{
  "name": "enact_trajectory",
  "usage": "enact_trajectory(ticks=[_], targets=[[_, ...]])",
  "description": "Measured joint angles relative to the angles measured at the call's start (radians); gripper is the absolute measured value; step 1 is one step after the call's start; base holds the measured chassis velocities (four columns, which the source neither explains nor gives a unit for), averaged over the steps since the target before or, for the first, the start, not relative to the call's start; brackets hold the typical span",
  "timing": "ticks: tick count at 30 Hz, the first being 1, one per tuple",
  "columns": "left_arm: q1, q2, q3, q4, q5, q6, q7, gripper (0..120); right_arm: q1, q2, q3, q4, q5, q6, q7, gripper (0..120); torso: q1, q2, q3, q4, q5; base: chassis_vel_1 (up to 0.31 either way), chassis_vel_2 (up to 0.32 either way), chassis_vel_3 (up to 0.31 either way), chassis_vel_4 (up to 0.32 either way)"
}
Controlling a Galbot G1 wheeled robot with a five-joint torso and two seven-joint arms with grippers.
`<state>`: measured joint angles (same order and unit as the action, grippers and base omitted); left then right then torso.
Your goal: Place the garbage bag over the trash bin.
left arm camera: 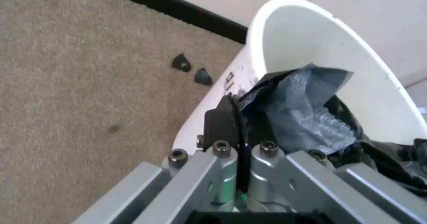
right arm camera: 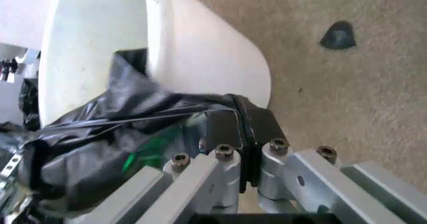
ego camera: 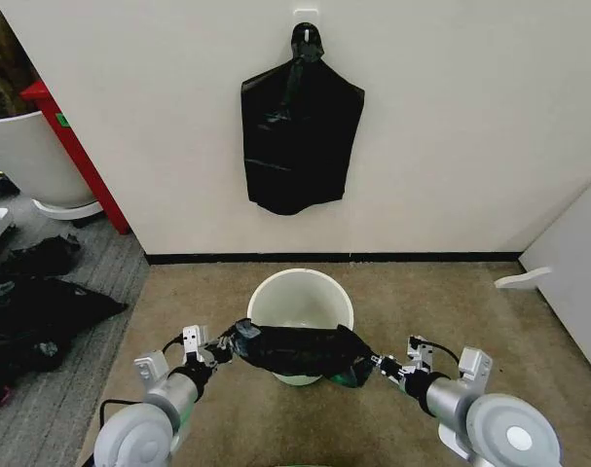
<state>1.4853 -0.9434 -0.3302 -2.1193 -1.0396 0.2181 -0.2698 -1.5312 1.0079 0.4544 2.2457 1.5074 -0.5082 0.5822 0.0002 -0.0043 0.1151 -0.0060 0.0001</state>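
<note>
Nearest the camera in the head view: left hand [ego camera: 217, 352] and right hand [ego camera: 380, 367], both low over the carpet, each pinched shut on one end of the garbage bag [ego camera: 297, 350]. The bag is stretched between them as a bunched black band across the near rim of the trash bin [ego camera: 301, 292], sagging a bit on the right side. The bin stands upright on the floor [ego camera: 441, 292], just in front of the wall; its inside is bare white, no bag in it.

Step, as I judge it: bag held at both ends and brought to the bin, mouth not yet opened or pulled over the rim. The next move would call for opening both hands to let go of the film. The plastic is thin and slippery, so it could slide out or snag on the near lip.

Left wrist view: closed fingers [left arm camera: 223, 126] clamp crumpled film [left arm camera: 303, 108] right against the bin's outer wall [left arm camera: 300, 33], plus two small dark scraps [left arm camera: 191, 69] on the carpet that the head view misses. Right wrist view: fingers [right arm camera: 240, 126] shut on film [right arm camera: 113, 129] beside the bin wall [right arm camera: 200, 48], one dark scrap [right arm camera: 338, 35] on the carpet.

Farther back, head view alone: a flat black bag [ego camera: 300, 131] hung on a wall hook [ego camera: 306, 19], more black bags [ego camera: 37, 302] heaped left, a large white tub [ego camera: 27, 156] beyond.
</note>
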Motion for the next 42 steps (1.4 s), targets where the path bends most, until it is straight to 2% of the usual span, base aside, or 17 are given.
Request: enact_trajectory(ticks=[8,11,15,16,18,21,23,26,29,31,32,35,36,38,42], targets=[[-0.002,-0.012,0.002,0.020,0.037,-0.008,0.033,0,-0.002,0.005,-0.011,-0.004,-0.036,0.013,-0.036,0,0.000,0.000,0.000,0.0000,0.0000,0.000,0.000,0.000,0.000],[0.005,-0.013,0.002,0.012,0.053,-0.005,0.045,0,-0.006,0.004,-0.010,0.011,-0.035,0.012,-0.036,7,0.000,0.000,0.000,0.0001,0.0001,0.000,0.000,0.000,0.000],[0.013,-0.013,-0.001,0.006,0.083,0.004,0.046,1,-0.013,0.001,0.000,0.041,-0.022,0.000,-0.030,21,0.000,0.000,0.000,0.0000,0.0000,0.000,0.000,0.000,0.000],[0.015,-0.010,-0.004,0.004,0.092,0.006,0.046,8,-0.014,0.000,0.002,0.050,-0.015,-0.004,-0.025,27,0.000,0.000,0.000,0.0000,0.0000,0.000,0.000,0.000,0.000],[0.017,-0.009,-0.005,0.002,0.096,0.006,0.046,10,-0.015,0.000,0.003,0.054,-0.013,-0.005,-0.022,31,0.000,0.000,0.000,0.0000,-0.0001,0.000,0.000,0.000,0.000],[0.023,-0.006,-0.008,-0.007,0.105,0.007,0.046,21,-0.016,-0.001,0.004,0.069,-0.003,-0.008,-0.003,43,0.000,0.000,0.000,0.0000,0.0000,0.000,0.000,0.000,0.000],[0.035,-0.001,-0.014,-0.022,0.113,0.009,0.038,32,-0.019,-0.001,0.012,0.091,0.017,-0.015,0.022,52,0.000,0.000,0.000,0.0000,0.0000,0.000,0.000,0.000,0.000],[0.054,0.006,-0.025,-0.041,0.122,0.011,0.030,39,-0.028,-0.003,0.021,0.112,0.038,-0.024,0.045,59,0.000,0.000,0.000,0.0000,-0.0001,0.000,0.000,0.000,0.000],[0.102,0.025,-0.047,-0.080,0.147,0.014,0.028,52,-0.040,-0.006,0.032,0.140,0.064,-0.033,0.076,74,0.000,0.000,0.000,0.0000,0.0000,0.000,0.000,0.000,0.000],[0.123,0.034,-0.053,-0.092,0.157,0.014,0.042,61,-0.038,-0.006,0.034,0.146,0.073,-0.034,0.086,81,0.000,0.000,0.000,0.0000,-0.0001,0.000,0.000,0.000,0.000],[0.123,0.034,-0.053,-0.092,0.157,0.014,0.042,61,-0.038,-0.006,0.034,0.146,0.073,-0.034,0.086,81,0.000,0.000,0.000,0.0000,-0.0001,0.000,0.000,0.000,0.000],[0.157,0.046,-0.063,-0.115,0.161,0.014,0.083,74,-0.029,-0.006,0.039,0.164,0.100,-0.038,0.102,94,0.000,0.000,0.000,0.0000,-0.0001,0.000,0.000,0.000,0.000],[0.163,0.047,-0.064,-0.118,0.160,0.014,0.092,76,-0.029,-0.007,0.039,0.167,0.105,-0.039,0.105,97,0.000,0.000,0.000,0.0000,-0.0001,0.000,0.000,0.000,0.000],[0.189,0.050,-0.071,-0.123,0.155,0.014,0.146,88,-0.028,-0.009,0.039,0.187,0.128,-0.045,0.129,100,0.000,0.000,0.000,0.0000,-0.0001,0.000,0.000,0.000,0.000],[0.210,0.056,-0.077,-0.118,0.154,0.013,0.183,97,-0.030,-0.010,0.036,0.196,0.133,-0.052,0.138,100,0.000,0.000,0.000,0.0000,0.0000,0.000,0.000,0.000,0.000]])
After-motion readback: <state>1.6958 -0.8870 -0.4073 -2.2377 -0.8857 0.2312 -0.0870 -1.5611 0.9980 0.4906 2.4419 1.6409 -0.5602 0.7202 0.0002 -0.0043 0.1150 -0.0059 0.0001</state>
